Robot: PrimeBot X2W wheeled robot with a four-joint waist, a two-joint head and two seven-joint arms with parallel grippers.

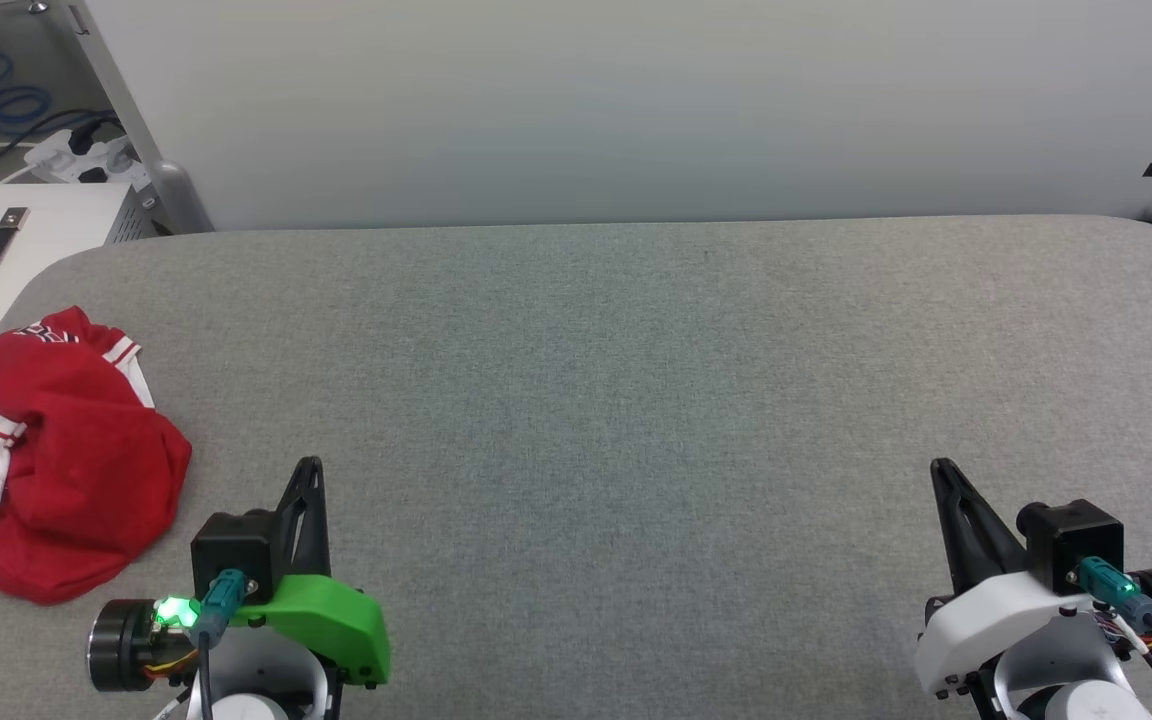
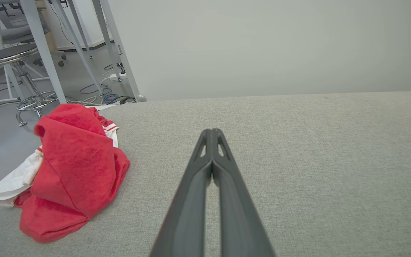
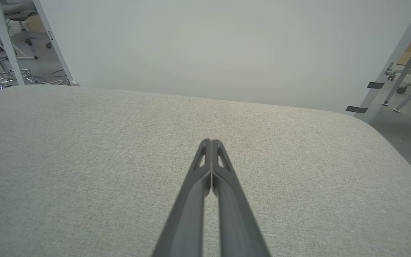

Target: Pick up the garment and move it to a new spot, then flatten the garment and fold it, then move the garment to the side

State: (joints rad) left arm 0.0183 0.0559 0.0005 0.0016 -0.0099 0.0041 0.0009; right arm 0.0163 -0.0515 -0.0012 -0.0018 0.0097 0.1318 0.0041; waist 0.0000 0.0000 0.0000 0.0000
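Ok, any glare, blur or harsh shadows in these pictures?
Head view: even, soft light, no glare on the garment or table; a green light glows behind the left pincer. Left wrist view: garment sharp, faint shadow under it, finger bases near the lens slightly soft. Right wrist view: right pincer crisp at its tips; the frame leg leans, likely wide-angle distortion.

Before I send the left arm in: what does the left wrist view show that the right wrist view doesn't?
Left wrist view: the whole garment, a crumpled red heap with a white sleeve, at the table's left end, and a stool beyond. Right wrist view: the table's rounded right corner and black tape on a frame leg; of the garment, just a striped sliver. Shared: grey table, pale wall, and its own gripper shut, empty: left gripper, right gripper.
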